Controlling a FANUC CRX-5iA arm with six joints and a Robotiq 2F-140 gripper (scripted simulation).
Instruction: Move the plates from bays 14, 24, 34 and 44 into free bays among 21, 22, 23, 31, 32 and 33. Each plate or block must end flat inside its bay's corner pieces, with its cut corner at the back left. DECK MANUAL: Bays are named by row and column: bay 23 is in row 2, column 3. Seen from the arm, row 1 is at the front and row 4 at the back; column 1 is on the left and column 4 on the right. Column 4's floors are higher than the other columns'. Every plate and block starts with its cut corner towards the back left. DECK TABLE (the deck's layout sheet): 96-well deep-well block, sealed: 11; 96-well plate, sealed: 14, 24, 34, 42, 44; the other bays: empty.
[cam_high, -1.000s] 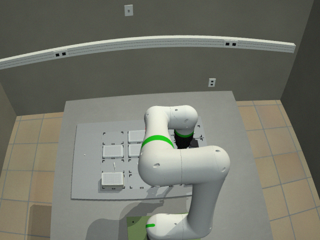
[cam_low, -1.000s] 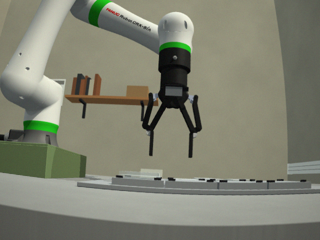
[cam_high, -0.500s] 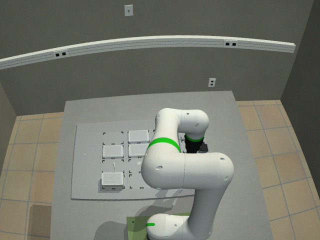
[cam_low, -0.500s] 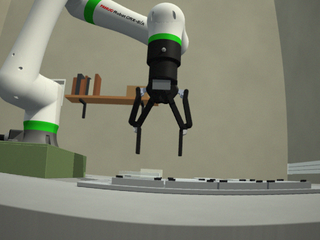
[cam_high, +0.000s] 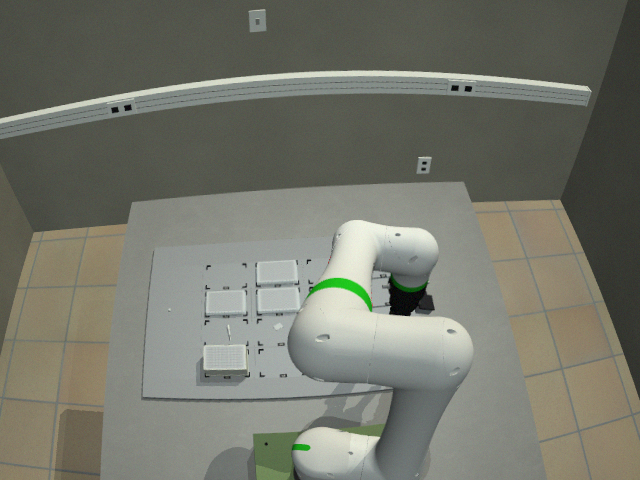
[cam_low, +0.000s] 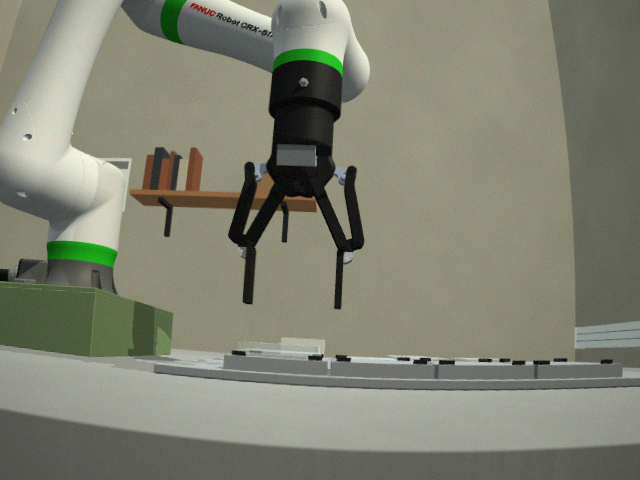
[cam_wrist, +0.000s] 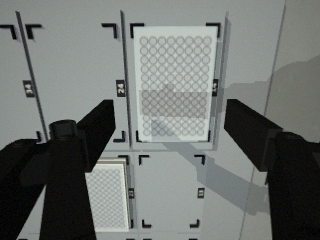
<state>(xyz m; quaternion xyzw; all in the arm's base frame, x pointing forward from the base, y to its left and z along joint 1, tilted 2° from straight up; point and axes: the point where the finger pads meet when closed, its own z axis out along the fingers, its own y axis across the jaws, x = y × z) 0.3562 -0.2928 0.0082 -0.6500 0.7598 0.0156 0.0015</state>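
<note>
From the top the arm (cam_high: 379, 330) covers the deck's (cam_high: 175, 330) right columns, from the exterior the gripper (cam_low: 293, 302) hangs above the deck with fingers apart and empty, and from the wrist the sealed plate (cam_wrist: 175, 82) lies flat in bay 14.

Red and black lettering reading "FANUC Robot CRX-5i", cut off at its end by the wrist joint, is showing on the arm's white upper link (cam_low: 222, 23). In the wrist view, small black tags (cam_wrist: 120, 88) on the deck are reading "24" and "34" (cam_wrist: 29, 89); the other bay tags are staying too blurred to read.
</note>
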